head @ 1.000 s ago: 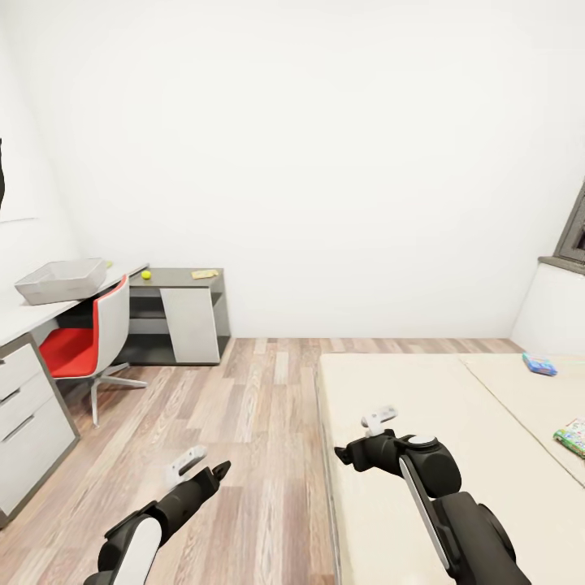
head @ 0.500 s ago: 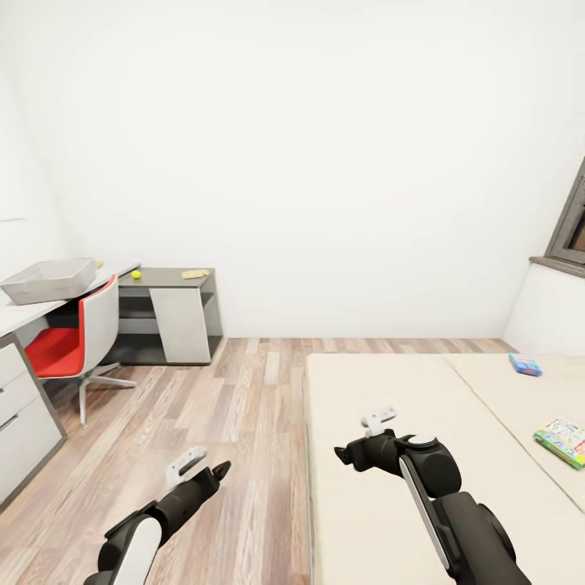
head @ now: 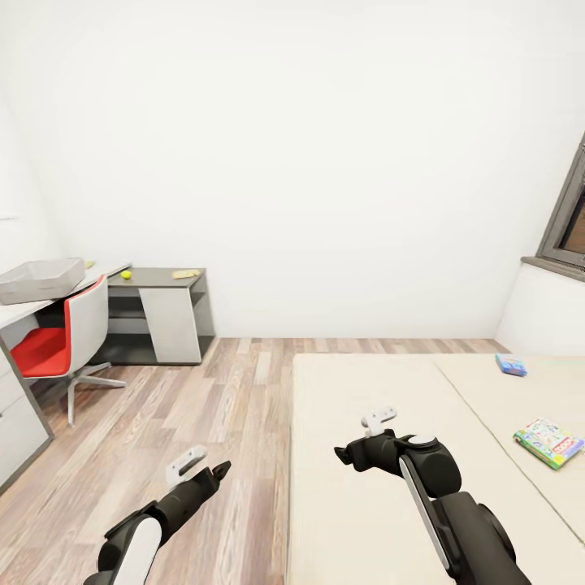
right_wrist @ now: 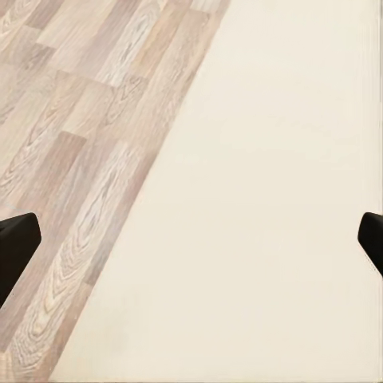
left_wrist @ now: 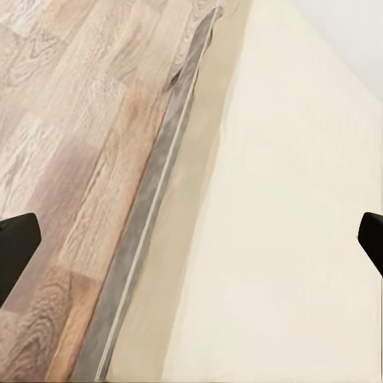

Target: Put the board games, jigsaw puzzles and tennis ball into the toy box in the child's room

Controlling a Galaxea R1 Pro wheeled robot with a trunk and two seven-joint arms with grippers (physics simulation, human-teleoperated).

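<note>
White walls and plank floor (head: pixel 203 422) framed the room, with the bed (head: pixel 382 390) filling the lower right of the head view. Both arms hung low and empty: the left gripper (head: pixel 199 470) over the floor beside the bed's edge, the right gripper (head: pixel 366 439) over the mattress. Each wrist view caught only dark fingertips at its far sides, (left_wrist: pixel 16 247) and (right_wrist: pixel 16 247), set wide apart with nothing between them. The left wrist view showed the mattress's grey piped edge meeting the floor; the right wrist view showed bare mattress (right_wrist: pixel 263 207) and planks without that seam. Only the head view held the toys: the green-edged game (head: pixel 548 443) lay flat on the far mattress section, the blue game (head: pixel 511 365) beyond it near the white wall below the window (head: pixel 569 219). Across open floor at the left stood the desk (head: pixel 175 280), cut off by the frame, with the bin (head: pixel 41 280) on its light top, the ball (head: pixel 126 275) and a slim yellowish game (head: pixel 186 274) on the dark wing. A red chair (head: pixel 69 341) sat tucked against the desk, hiding part of it. Print on the boxes was too small to read.
</note>
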